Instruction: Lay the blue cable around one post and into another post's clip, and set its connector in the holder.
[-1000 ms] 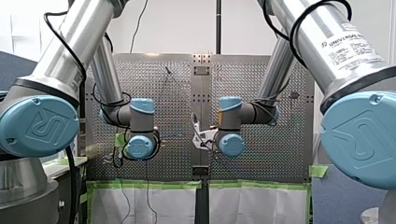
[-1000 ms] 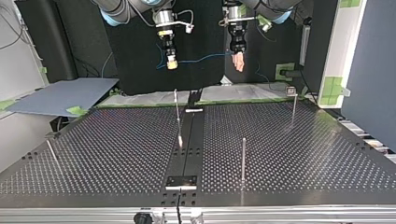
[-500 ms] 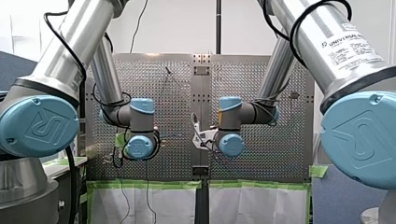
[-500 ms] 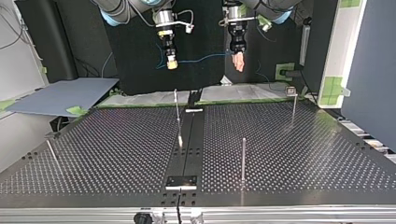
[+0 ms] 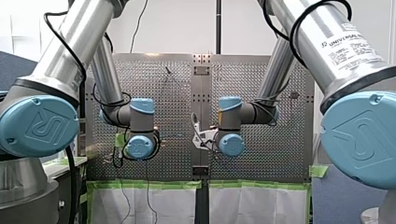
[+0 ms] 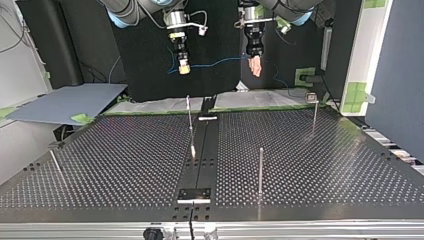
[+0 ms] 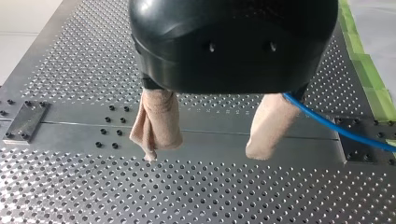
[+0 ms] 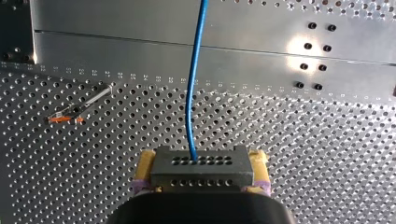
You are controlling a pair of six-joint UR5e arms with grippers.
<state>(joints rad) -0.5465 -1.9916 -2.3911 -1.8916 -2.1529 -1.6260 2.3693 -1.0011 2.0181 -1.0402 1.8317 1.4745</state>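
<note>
Hanging past the far edge of the perforated table (image 6: 310, 150), near 12 o'clock in the top view, both grippers have free air below and around them. My right gripper (image 6: 184, 70) is at 11 o'clock, my left gripper (image 6: 256, 72) at 1 o'clock, and the blue cable (image 6: 215, 63) sags slightly between them.

On the plate, a middle post (image 6: 189, 117) with an orange mark stands near the centre. A near post (image 6: 260, 170) is at its 5 o'clock, a capped post (image 6: 314, 115) at its 2 o'clock, and a short post (image 6: 55, 162) at its 8 o'clock. Broad bare plate lies between them.

In the right wrist view, yellow pads (image 8: 145, 163) clamp the connector (image 8: 201, 168), a dark flat block with rows of small holes. The thin, glossy cable rises from its face. In the left wrist view, beige pads (image 7: 156, 121) stand wide apart with nothing between them, and the cable emerges from behind one pad.
</note>
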